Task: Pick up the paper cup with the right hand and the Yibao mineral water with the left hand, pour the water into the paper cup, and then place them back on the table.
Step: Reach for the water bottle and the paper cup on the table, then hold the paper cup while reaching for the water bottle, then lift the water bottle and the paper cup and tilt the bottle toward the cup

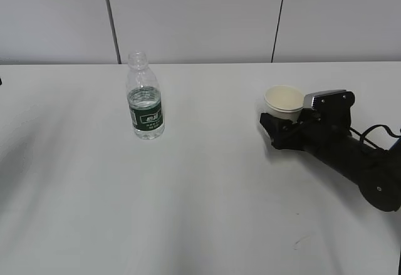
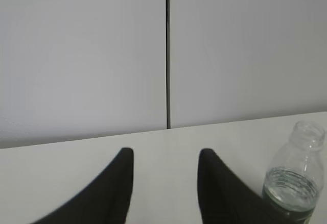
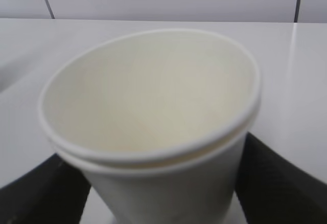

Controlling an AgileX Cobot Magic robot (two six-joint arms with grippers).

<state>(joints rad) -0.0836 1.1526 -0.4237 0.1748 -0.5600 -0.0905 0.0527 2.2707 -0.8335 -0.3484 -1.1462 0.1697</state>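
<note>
The paper cup point(image 1: 284, 102) is flanked by the spread fingers of the right hand point(image 1: 283, 126); whether it is gripped cannot be told. The left hand point(image 2: 164, 193) is parted, empty, well away from the Yibao mineral water point(image 1: 145, 97).

**Where things stand**

You have the bottle point(image 1: 145, 99) upright on the table point(image 1: 188, 212), left of centre. Well apart to its right stands the cup point(image 1: 284, 102), between the right gripper's point(image 1: 283, 128) fingers point(image 3: 276, 183), the arm reaching in from the right edge. The left gripper point(image 2: 164, 183) is high above the table, well short of the bottle, nothing between its fingers.
</note>
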